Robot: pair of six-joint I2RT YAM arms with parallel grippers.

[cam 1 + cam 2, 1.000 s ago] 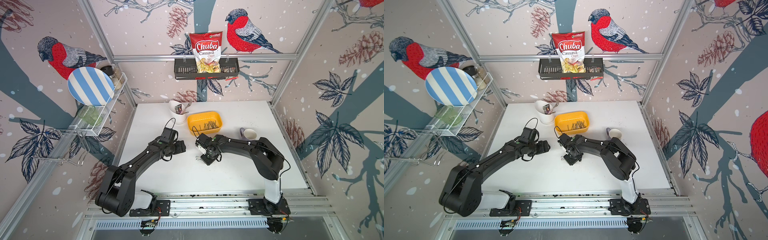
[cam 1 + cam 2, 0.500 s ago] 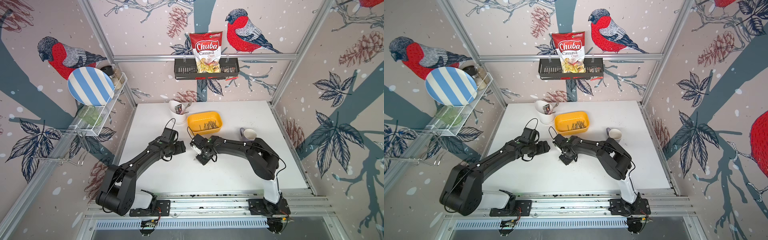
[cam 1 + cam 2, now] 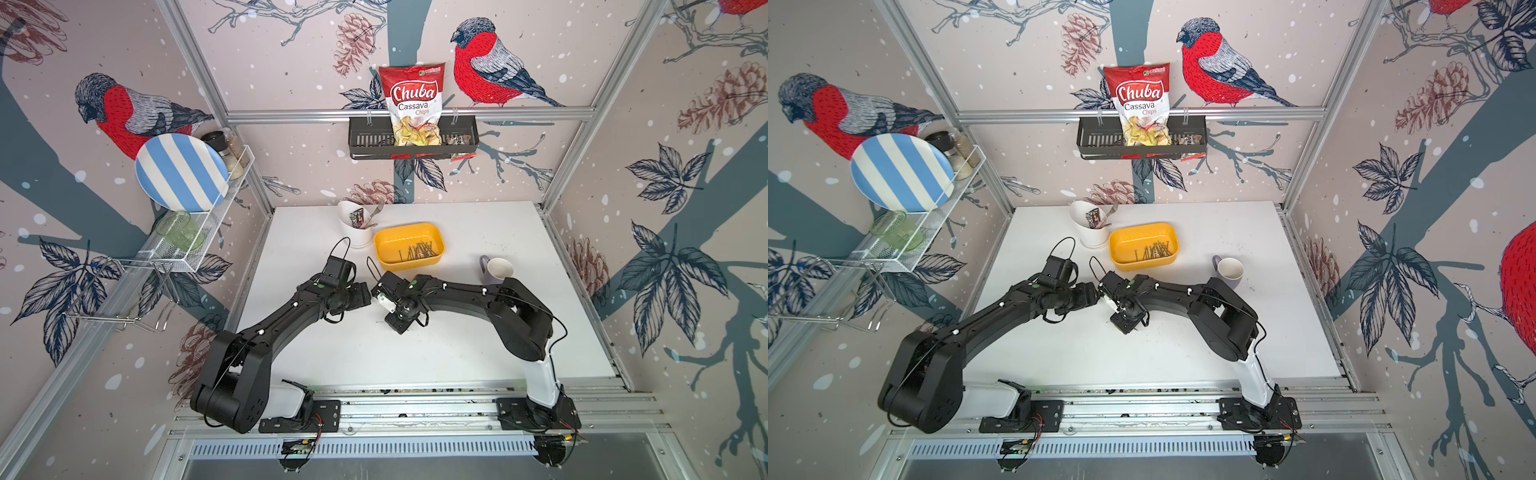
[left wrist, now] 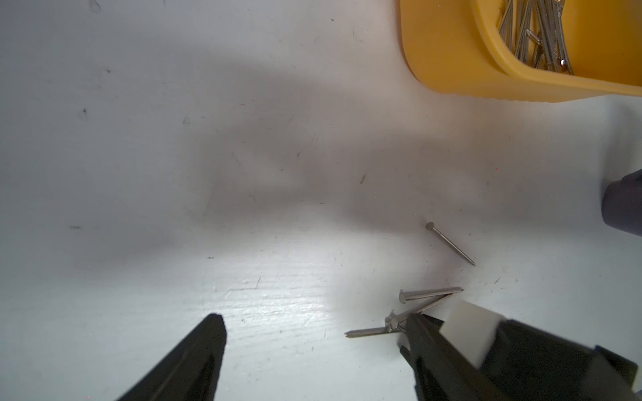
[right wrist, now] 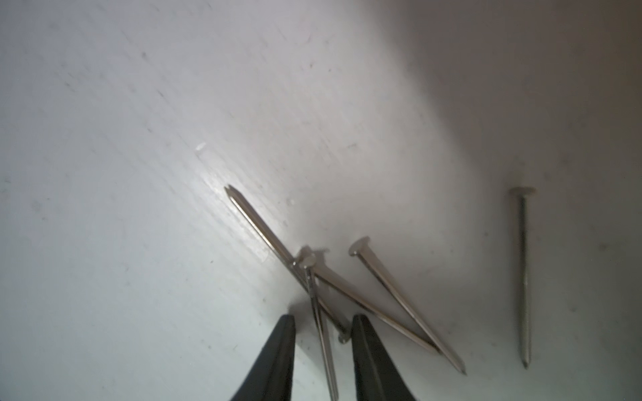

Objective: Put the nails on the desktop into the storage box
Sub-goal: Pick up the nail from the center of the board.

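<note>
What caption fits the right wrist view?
Right gripper open, straddling one nail of a crossed cluster on the desktop; a lone nail lies apart.

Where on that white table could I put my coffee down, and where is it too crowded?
Bare: the wide front stretch of the desktop between right gripper and front rail, and the back right corner behind the mug. Crowded: back middle, where cutlery cup and storage box stand, with loose nails beneath that gripper.
</note>
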